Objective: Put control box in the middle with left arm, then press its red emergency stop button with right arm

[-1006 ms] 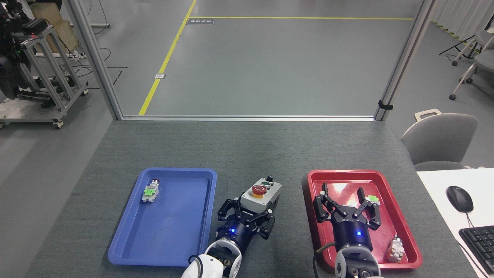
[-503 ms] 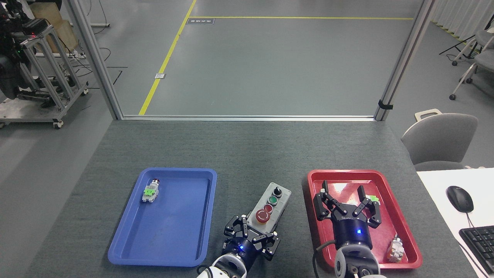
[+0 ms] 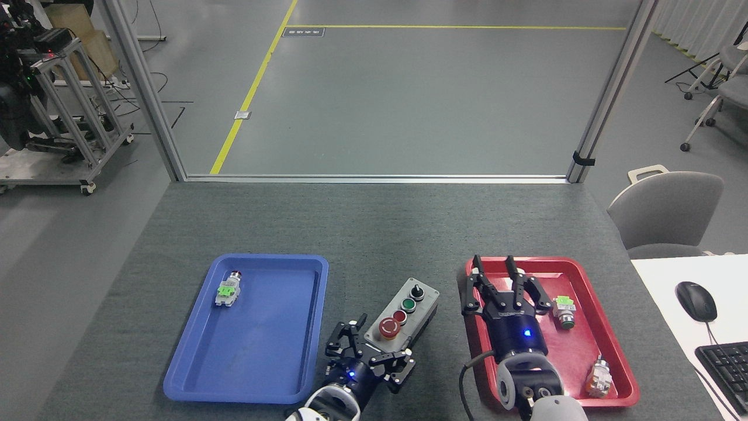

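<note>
The control box [image 3: 403, 313] lies on the middle [image 3: 374, 245]. My left gripper [image 3: 367, 355], fingers spread, sits just near it; my right gripper [image 3: 504, 286], fingers apart, holds nothing.

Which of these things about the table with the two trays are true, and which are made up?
1. The control box lies on the grey table between the two trays. True.
2. The big red emergency stop button is at the far end of the box. False: it is at the near end, closest to the left gripper.
3. The right gripper hangs over the red tray. True.
4. The blue tray holds nothing. False: one small green-tagged switch lies in its far left corner.
5. The left gripper's jaws are clamped on the box. False: they are spread open beside its near end.
</note>
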